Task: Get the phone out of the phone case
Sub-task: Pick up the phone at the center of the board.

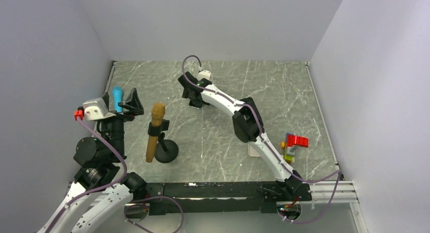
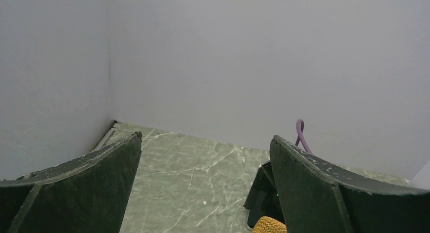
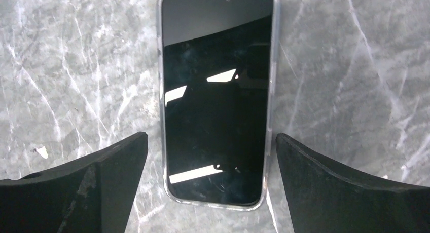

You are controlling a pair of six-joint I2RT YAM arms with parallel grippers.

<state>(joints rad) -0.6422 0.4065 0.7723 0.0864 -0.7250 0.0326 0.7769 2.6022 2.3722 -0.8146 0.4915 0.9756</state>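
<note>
Right now the right hand (image 3: 212, 137) is sitting wide open and empty over the phone (image 3: 217, 99), its fingers standing at 9 and 3 o'clock of the phone's near end, touching nothing. The phone is lying screen-up on the table (image 3: 76, 66), fully seated in its clear phone case (image 3: 162, 116), long axis running 12 to 6 o'clock in the wrist view. Over at the table's 9 o'clock side, the left hand (image 2: 206, 137) is hanging raised, also open and empty, near a microphone (image 1: 156, 131) on its stand. The approach step seems to be in hand. Next, I judge, the fingers are needing to pin the case rim while the other hand is prising the phone free.
</note>
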